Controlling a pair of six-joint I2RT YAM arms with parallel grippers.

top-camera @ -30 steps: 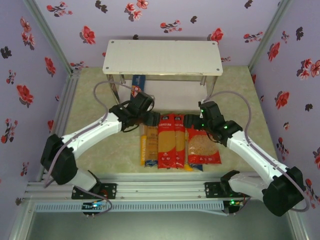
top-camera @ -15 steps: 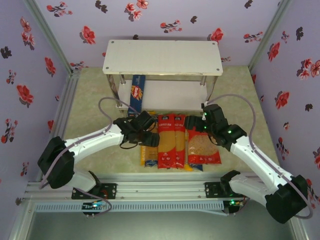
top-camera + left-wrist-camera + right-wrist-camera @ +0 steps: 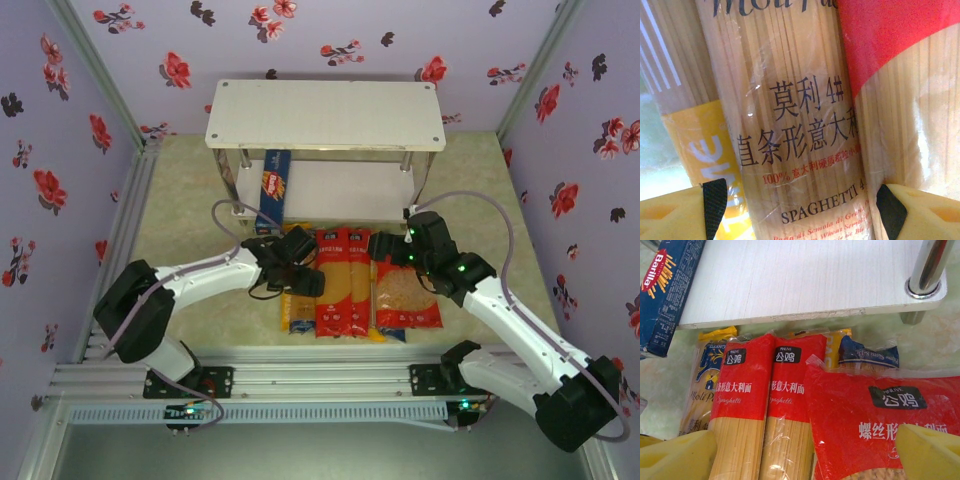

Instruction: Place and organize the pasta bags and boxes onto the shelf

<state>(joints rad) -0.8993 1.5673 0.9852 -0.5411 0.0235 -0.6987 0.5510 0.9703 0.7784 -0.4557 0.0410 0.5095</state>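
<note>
One pasta box on shelf

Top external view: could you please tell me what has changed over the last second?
The left gripper drew back from the blue pasta box on the shelf toward the near edge, and now hovers open over the yellow spaghetti bags. The box, the right gripper and the red bags stayed put.
</note>
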